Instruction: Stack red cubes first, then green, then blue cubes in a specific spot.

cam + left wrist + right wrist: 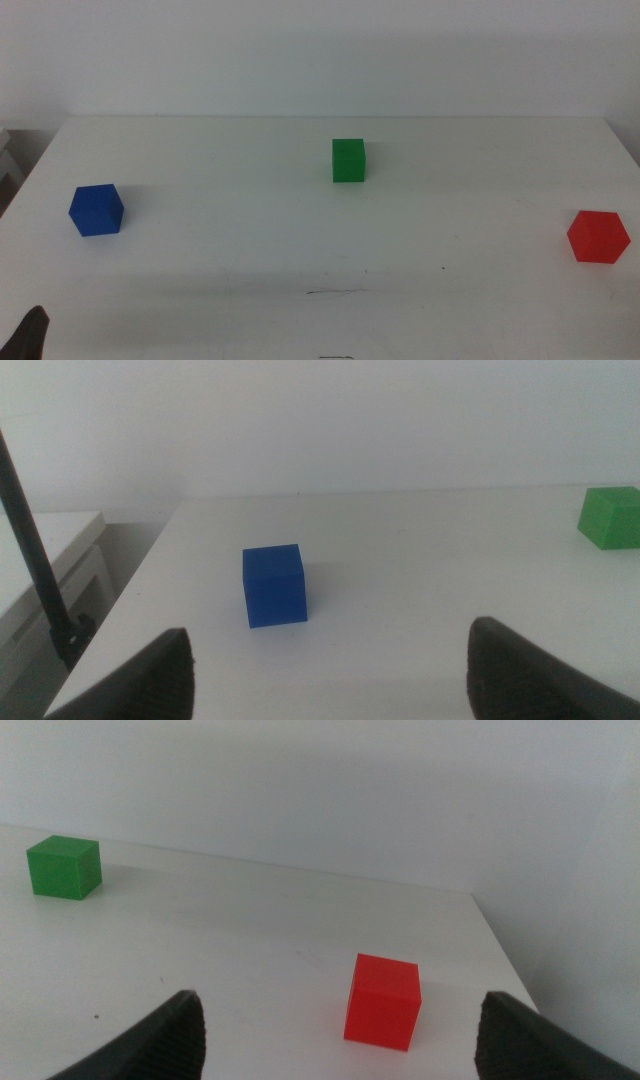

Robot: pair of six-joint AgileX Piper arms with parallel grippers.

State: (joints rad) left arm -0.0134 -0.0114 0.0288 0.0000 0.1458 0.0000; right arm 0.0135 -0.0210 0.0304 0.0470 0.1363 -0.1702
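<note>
The red cube (598, 237) sits at the table's right edge, the green cube (348, 160) at the middle back, and the blue cube (96, 210) at the left. A thin dark line (335, 292) marks the spot near the front middle. My left gripper (330, 680) is open and empty, back from the blue cube (274, 585); only its tip (30, 330) shows at the bottom left of the middle view. My right gripper (340, 1040) is open and empty, back from the red cube (382, 1001). The green cube shows in both wrist views (610, 517) (64, 866).
The white table (320, 250) ends at a pale wall behind. A dark pole (35, 560) and a white cabinet (50, 570) stand off the table's left side. A second short dark mark (335, 356) lies at the front edge.
</note>
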